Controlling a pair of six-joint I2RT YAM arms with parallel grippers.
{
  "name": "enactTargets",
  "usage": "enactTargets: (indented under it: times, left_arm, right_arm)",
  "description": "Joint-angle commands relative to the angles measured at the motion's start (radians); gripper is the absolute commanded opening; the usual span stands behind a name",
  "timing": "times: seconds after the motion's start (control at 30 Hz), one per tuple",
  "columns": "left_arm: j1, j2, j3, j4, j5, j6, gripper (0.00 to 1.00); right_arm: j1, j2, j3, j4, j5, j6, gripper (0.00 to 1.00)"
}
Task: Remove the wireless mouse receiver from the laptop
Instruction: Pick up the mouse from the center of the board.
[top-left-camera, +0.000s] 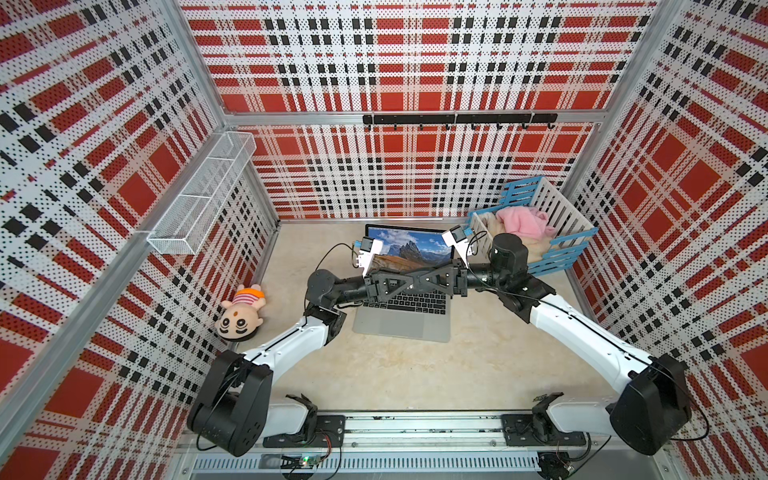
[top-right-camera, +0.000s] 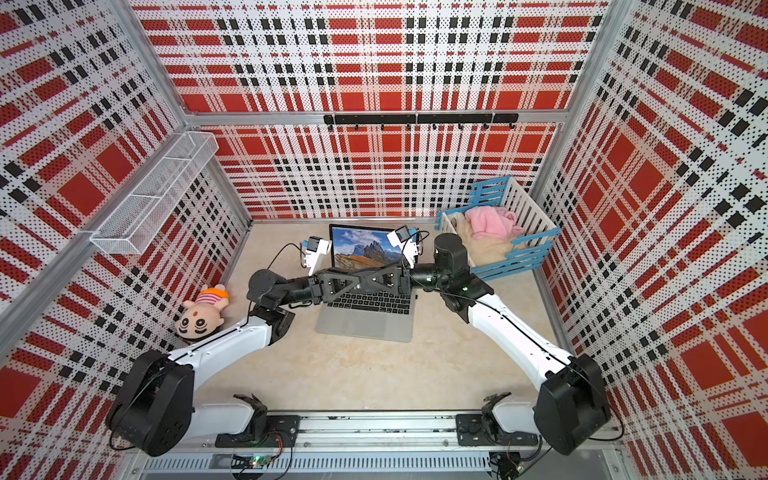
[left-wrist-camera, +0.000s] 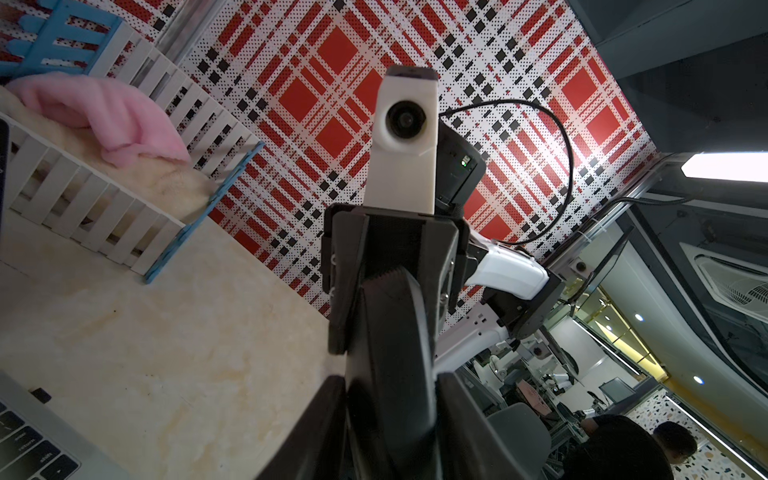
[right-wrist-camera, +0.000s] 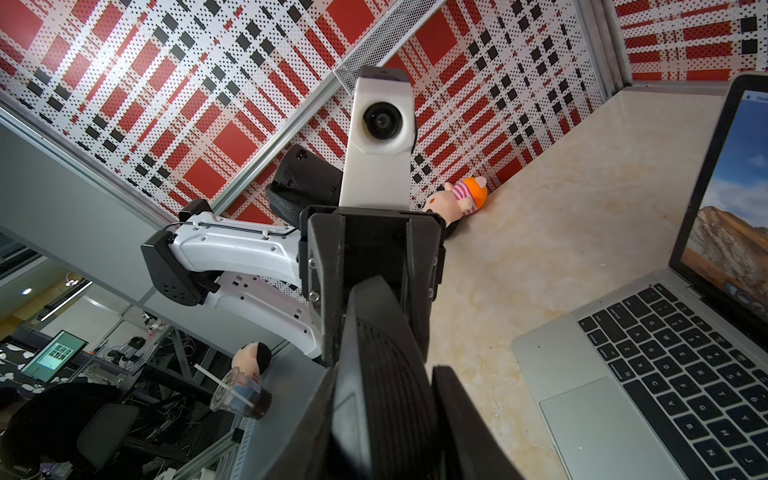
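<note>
We see the left gripper and right gripper, jaws narrow, both pinching one black mouse above the laptop. The wireless mouse receiver sits in the laptop's three o'clock edge, apart from them.

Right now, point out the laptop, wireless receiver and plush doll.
laptop (top-left-camera: 400, 325), in a top view, on its trackpad
wireless receiver (left-wrist-camera: 40, 395), left wrist view, the nub
plush doll (top-left-camera: 237, 323), in a top view, on its face
</note>
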Motion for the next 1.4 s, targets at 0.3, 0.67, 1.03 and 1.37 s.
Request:
enactTargets:
  times: [0.3,0.67,1.03,1.37]
  left_arm:
    - [0.001,0.011,0.031,0.015,0.043,0.004,0.05]
    - [0.029,0.023,0.01,-0.021,0.063,-0.009,0.0]
    - [0.044,0.044,-0.107,-0.237,0.062,0.15,0.0]
    - [0.044,0.053,-0.078,-0.348,0.058,0.236,0.0]
  right_arm:
    - [0.016,0.017,0.044,-0.052,0.009,-0.072,0.47]
    - [-0.034,-0.023,0.137,-0.44,0.163,-0.264,0.82]
    - [-0.031,-0.092,-0.11,-0.349,0.151,-0.185,0.81]
    - [0.031,-0.048,-0.158,-0.169,0.129,-0.094,0.8]
